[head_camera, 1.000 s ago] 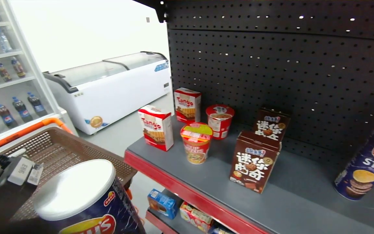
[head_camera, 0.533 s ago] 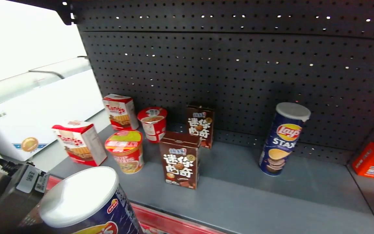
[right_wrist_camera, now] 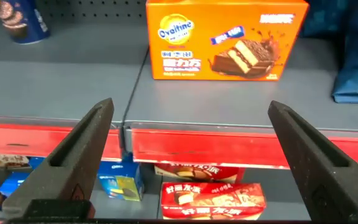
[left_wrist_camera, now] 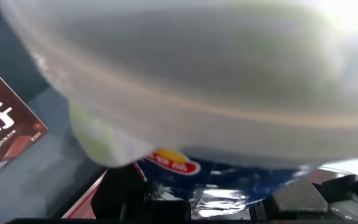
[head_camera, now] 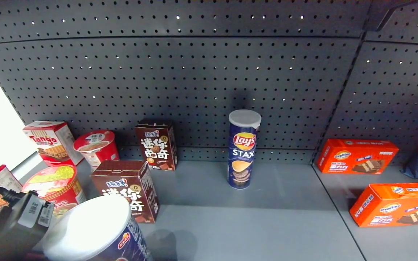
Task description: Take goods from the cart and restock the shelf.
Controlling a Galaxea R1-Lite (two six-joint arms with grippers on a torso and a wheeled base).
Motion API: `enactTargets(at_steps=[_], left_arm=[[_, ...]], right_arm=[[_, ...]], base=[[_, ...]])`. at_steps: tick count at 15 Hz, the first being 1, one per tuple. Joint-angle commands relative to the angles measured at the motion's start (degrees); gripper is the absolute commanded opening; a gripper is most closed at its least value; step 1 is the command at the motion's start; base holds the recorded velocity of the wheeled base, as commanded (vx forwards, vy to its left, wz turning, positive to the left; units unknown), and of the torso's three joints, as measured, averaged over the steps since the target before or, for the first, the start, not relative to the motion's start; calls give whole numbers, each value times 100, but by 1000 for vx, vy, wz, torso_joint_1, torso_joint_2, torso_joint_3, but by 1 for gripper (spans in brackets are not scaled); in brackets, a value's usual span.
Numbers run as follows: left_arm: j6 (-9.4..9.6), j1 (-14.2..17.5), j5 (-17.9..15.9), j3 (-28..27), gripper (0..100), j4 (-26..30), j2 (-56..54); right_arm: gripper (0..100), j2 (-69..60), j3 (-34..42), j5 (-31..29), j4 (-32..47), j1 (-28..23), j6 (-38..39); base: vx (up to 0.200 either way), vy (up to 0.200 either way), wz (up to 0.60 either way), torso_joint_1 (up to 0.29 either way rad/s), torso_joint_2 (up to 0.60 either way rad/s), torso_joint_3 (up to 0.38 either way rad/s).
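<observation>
My left pincer [left_wrist_camera: 213,200] is squeezing the can [head_camera: 93,232] of chips, one finger on each side, so it is closed tight on the can. I am holding the can low on my left side, at the front of the shelf [head_camera: 267,224]. I cannot tell if its bottom is over the shelf yet. The can is pointing up, with its white lid on top. A brown box [head_camera: 129,190] is standing just beside it, a little farther in. The other can [head_camera: 244,148] is standing up tall near the back wall, ahead of my can and off to the right, well apart from it. The grey floor around that other can is bare, so I think that is where my can is going. That means going forward and to the right, past the brown box, and keeping my can standing up so it lands on its flat bottom. My left arm is the nearer one, since it is the one carrying the can. My right pincer [right_wrist_camera: 191,168] is wide apart and holding nothing. It is hanging low by the red front edge of the shelf, in front of an orange box [right_wrist_camera: 225,40].
</observation>
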Motion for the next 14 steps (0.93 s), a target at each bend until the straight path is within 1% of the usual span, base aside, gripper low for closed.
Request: enactTargets(at_steps=[1, 7, 9, 10, 11, 12, 13, 14], left_arm=[[-2, 9, 1, 45, 0, 7, -98], [-2, 0, 1, 124, 0, 7, -125], [25, 0, 10, 107, 0, 7, -116], [227, 0, 54, 54, 0, 7, -107], [297, 0, 80, 36, 0, 7, -107], [561, 0, 186, -236, 0, 25, -46], [578, -26, 194, -412, 0, 87, 42], [578, -61, 194, -526, 0, 113, 130]], right_arm=[[100, 7, 0, -1, 4, 0, -1], [100, 7, 0, -1, -4, 0, 8], [100, 78, -9, 52, 22, 44, -89], [100, 201, -9, 52, 13, 62, -10], [100, 192, -9, 60, 4, 62, -10], [100, 289, -360, 517, -40, 105, -115], [100, 1396, -1696, 878, -13, 158, 113], [100, 2073, -1907, 931, -110, 255, 351]], base=[[0, 0, 0, 0, 0, 0], [0, 0, 0, 0, 0, 0], [0, 0, 0, 0, 0, 0], [0, 0, 0, 0, 0, 0], [0, 0, 0, 0, 0, 0], [0, 0, 0, 0, 0, 0], [0, 0, 0, 0, 0, 0], [0, 0, 0, 0, 0, 0]])
